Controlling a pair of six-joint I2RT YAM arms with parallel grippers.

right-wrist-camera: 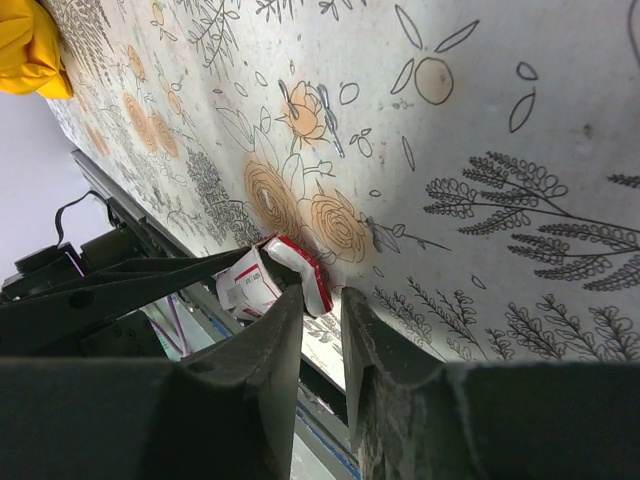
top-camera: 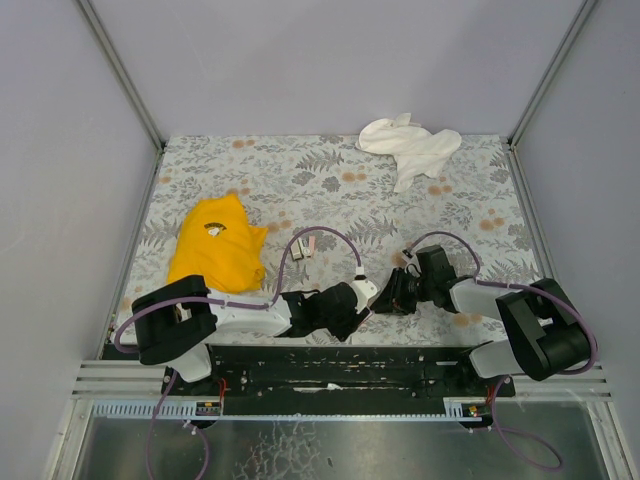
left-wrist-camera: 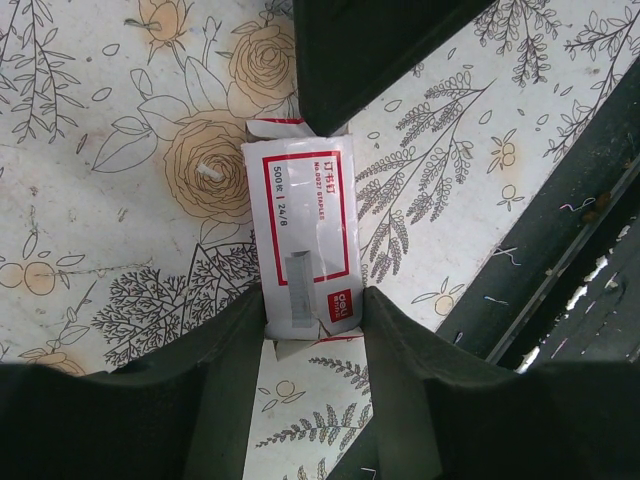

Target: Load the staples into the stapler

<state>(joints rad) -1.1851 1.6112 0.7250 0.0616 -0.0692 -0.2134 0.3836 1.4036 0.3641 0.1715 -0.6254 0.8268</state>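
Left fingers (left-wrist-camera: 235, 350) grip staples box (left-wrist-camera: 300, 235), lengthwise outward.

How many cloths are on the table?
2. A yellow cloth lies left of centre on the table; a white cloth sits at its far edge, toward the right. Part of the near edge is covered, so one could be hidden.

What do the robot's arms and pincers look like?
Both arms mix chunky black joints with white links: left arm, right arm. A lilac cable loops along each. Left gripper and right gripper have dark, wedge-shaped fingers.
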